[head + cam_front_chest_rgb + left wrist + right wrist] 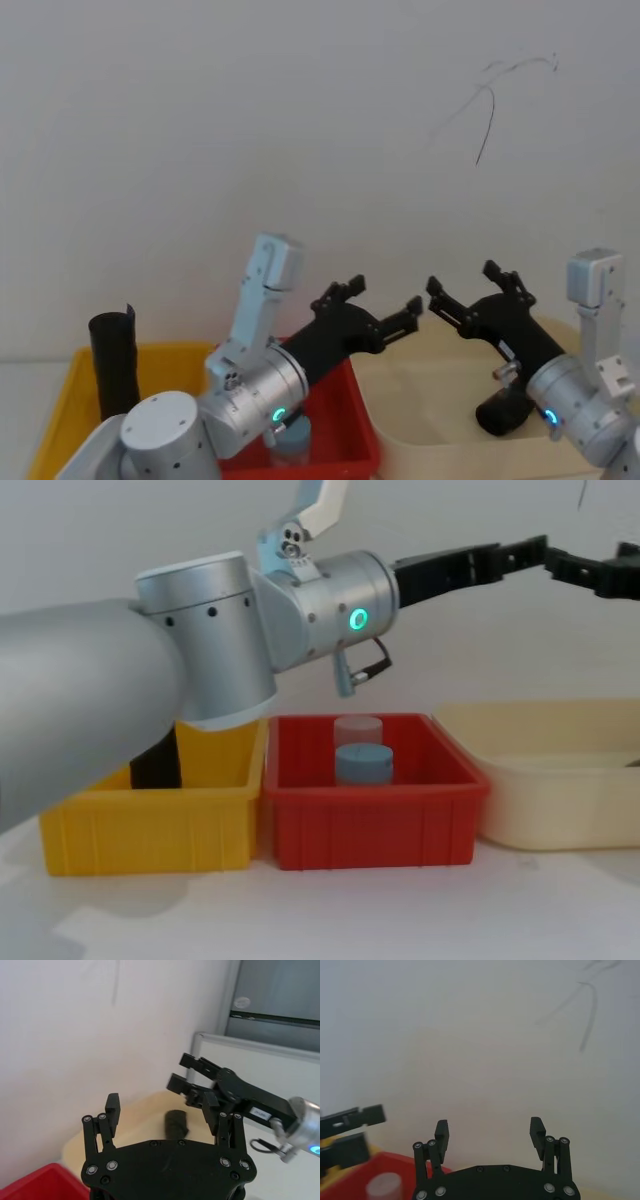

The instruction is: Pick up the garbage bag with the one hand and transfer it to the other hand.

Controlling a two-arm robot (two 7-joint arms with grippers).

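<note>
My left gripper (384, 296) hangs in the air above the far edge of the red bin (370, 830), jaws spread wide, with nothing between the pads and nothing touching them. It points toward my right gripper (462, 285), which is up at about the same height above the beige tub (560, 810), its jaws likewise spread wide and empty. The two sets of fingertips face each other, near but apart, with bare wall showing in the gap. From my left wrist I look between my own open fingers at the right gripper's two fingers and the small white label on its body.

The garbage bag (113, 360) is in neither hand. It stands upright in the yellow bin (150, 825), toward the far side, its top rising above the rim, well apart from both grippers. A second black roll (176, 1123) just like it lies on its side on the floor of the beige tub, below my right wrist — touched by nothing but the tub.

In the red bin stands a grey-blue jar (363, 763), with a pale translucent one (357, 728) showing above it — behind it or on it, I cannot tell.
</note>
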